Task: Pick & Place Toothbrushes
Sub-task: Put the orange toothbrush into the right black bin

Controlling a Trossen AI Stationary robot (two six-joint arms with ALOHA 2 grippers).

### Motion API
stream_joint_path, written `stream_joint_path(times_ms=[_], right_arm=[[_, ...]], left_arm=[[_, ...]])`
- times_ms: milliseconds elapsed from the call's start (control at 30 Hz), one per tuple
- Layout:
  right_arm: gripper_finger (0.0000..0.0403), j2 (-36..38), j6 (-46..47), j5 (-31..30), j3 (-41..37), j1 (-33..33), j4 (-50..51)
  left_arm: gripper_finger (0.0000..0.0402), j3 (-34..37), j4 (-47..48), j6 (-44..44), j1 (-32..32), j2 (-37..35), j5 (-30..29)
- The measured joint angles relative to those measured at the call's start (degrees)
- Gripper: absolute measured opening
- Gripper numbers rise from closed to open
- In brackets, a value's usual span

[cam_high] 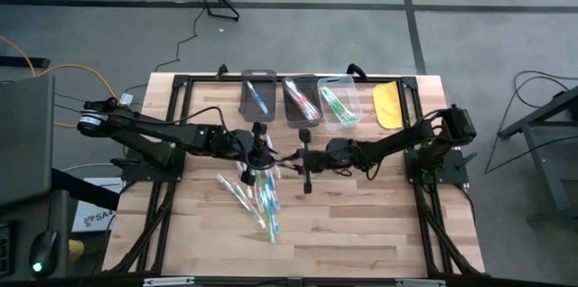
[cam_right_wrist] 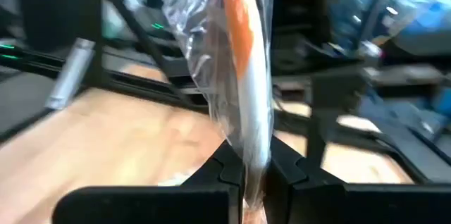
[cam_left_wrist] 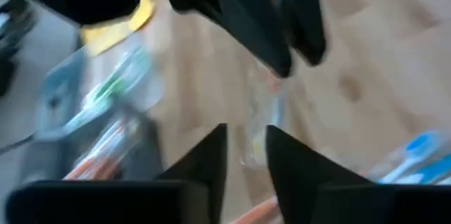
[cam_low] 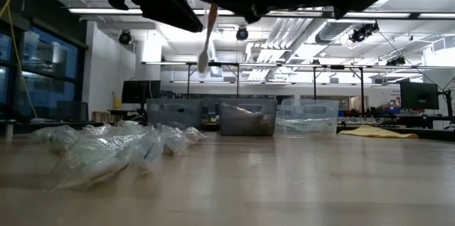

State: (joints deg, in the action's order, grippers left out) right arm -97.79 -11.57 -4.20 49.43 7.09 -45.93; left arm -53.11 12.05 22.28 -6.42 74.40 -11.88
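Observation:
An orange-and-white toothbrush [cam_right_wrist: 243,76] in a clear wrapper hangs over the middle of the table, with my right gripper [cam_right_wrist: 246,164] shut on it. My left gripper [cam_left_wrist: 246,134] faces it from the table's left. It is open, and its two fingers stand on either side of the wrapped toothbrush [cam_left_wrist: 258,129]; I cannot tell whether they touch it. In the high view the two grippers [cam_high: 264,152] [cam_high: 302,156] meet just beyond a heap of wrapped toothbrushes [cam_high: 255,199], which lies flat on the wood. My right gripper pinches the wrapped toothbrush around its middle between its two fingers, through the clear wrapper. The fingers come level from the table's right and lie across the handle. The toothbrush hangs nearly upright, clear of the table, its head [cam_low: 202,62] lowest.
Three bins stand in a row at the far edge: a dark one [cam_high: 259,97], a middle one [cam_high: 302,99] and a clear one [cam_high: 339,102], each with toothbrushes inside. A yellow flat object [cam_high: 388,105] lies to their right. The wood at the near right is bare.

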Motion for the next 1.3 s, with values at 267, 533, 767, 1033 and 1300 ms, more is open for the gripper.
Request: stream_joint_path(times_ms=[267, 533, 767, 1033, 1300], right_arm=[[0.0015, 4.5, 7.8, -5.7, 9.6, -5.8, 30.0], [0.0019, 4.5, 19.6, 1.1, 27.7, -19.5, 64.3], [0.0015, 3.4, 22.1, 11.2, 34.6, -31.0, 71.6], [0.0017, -6.9, 22.0, 15.1, 46.9, -36.2, 83.0], [0.0017, -21.7, 21.8, 16.3, 65.7, -38.0, 98.0]], left_arm=[[0.0173, -2.6, 15.3, -6.9, 0.1, -3.5, -13.5], [0.0175, -2.6, 26.0, -16.4, 0.0, -8.6, -17.8], [0.0175, -2.6, 30.4, -19.9, 0.0, -12.6, -21.1], [0.0175, 5.2, 26.0, -20.2, 0.0, -22.3, -23.0], [0.0175, 13.7, 21.7, -21.4, 0.0, -33.5, -22.7]])
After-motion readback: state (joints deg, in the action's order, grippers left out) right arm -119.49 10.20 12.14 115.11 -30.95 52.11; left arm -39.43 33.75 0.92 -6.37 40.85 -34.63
